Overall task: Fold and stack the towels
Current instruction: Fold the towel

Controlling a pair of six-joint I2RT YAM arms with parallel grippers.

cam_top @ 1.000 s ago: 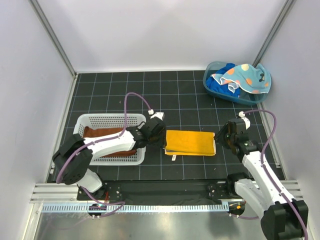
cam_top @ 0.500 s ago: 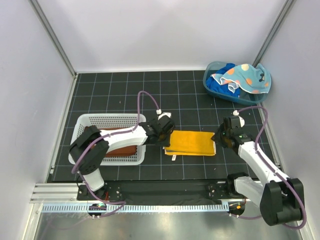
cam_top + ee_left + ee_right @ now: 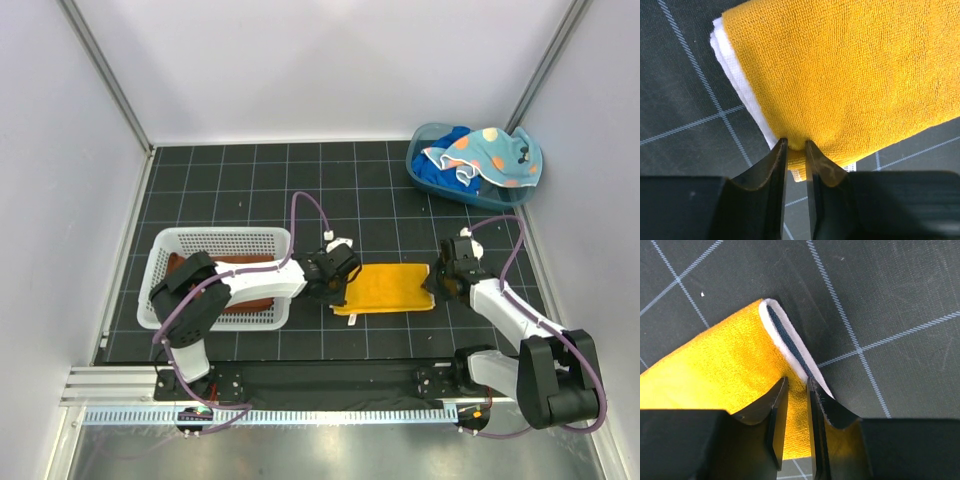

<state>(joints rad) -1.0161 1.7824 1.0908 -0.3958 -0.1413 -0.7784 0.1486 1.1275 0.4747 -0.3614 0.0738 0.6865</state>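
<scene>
Since you have both arms down on it, left gripper (image 3: 796,145) is pinched nearly closed on the yellow towel's (image 3: 385,288) left end, and right gripper (image 3: 796,382) likewise on its right end. Towel lies folded on the mat (image 3: 250,190), just right of the white basket (image 3: 220,234) holding the rust-brown towel (image 3: 250,303).

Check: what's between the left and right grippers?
The folded yellow towel fills the whole gap, with the left gripper pinching one short end and the right gripper the other. The top view shows it best.
</scene>
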